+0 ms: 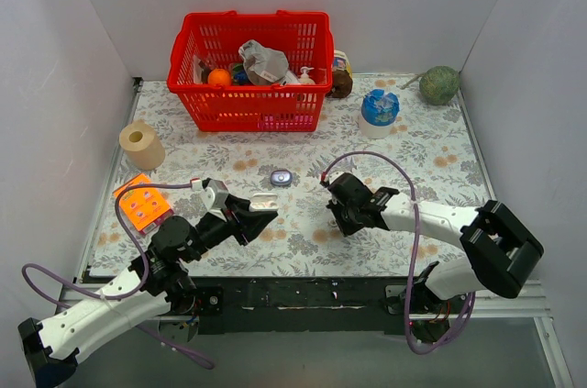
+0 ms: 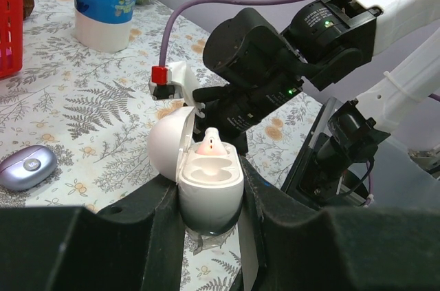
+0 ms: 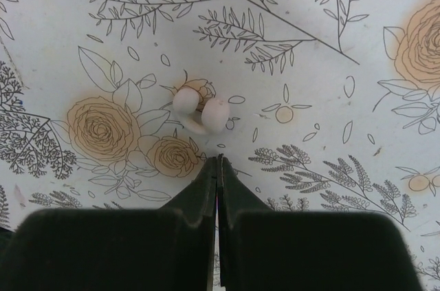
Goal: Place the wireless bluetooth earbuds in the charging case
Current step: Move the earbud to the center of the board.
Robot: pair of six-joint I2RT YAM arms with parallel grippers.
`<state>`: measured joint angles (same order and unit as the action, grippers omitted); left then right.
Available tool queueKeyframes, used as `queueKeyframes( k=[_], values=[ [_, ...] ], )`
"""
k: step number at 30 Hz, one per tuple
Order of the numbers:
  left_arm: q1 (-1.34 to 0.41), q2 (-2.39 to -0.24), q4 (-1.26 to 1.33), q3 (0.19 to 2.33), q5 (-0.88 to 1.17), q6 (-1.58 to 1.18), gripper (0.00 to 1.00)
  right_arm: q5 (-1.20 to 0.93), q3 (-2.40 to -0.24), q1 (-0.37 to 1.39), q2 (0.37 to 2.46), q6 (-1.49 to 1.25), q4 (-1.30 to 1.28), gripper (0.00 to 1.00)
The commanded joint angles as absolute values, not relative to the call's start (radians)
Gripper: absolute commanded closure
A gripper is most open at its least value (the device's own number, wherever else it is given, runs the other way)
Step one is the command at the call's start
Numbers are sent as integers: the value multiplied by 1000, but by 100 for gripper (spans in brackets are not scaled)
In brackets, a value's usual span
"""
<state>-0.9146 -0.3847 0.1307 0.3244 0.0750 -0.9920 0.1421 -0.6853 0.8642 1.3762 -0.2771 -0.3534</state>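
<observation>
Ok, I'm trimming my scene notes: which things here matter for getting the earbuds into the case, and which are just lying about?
For the job:
charging case, open, held in the left gripper
seated earbud inside it
loose earbud on the cloth, just ahead of the shut right gripper

Lying about:
red basket
paper roll
orange block
blue-topped tub
green melon
lavender pod
</observation>
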Motion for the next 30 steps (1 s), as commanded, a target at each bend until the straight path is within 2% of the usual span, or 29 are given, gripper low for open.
queueKeyframes(
  k=[1, 19, 26, 27, 28, 30],
  values=[
    [-916, -371, 121, 342, 71, -988, 100, 109, -736, 867, 1417, -279, -308, 99],
    [-916, -382, 109, 345, 67, -982, 100, 17, -845, 871, 1522, -245, -244, 99],
    [-917, -400, 115, 348, 74, -988, 100, 25, -865, 877, 1450, -227, -255, 99],
    [-916, -402, 118, 348, 75, -986, 100, 25, -865, 877, 1433, -219, -265, 98],
    [-916, -403, 120, 347, 75, -988, 100, 34, -865, 877, 1416, -215, -271, 93],
    [-916, -403, 127, 344, 74, -988, 100, 44, -867, 879, 1375, -187, -273, 75]
  ],
)
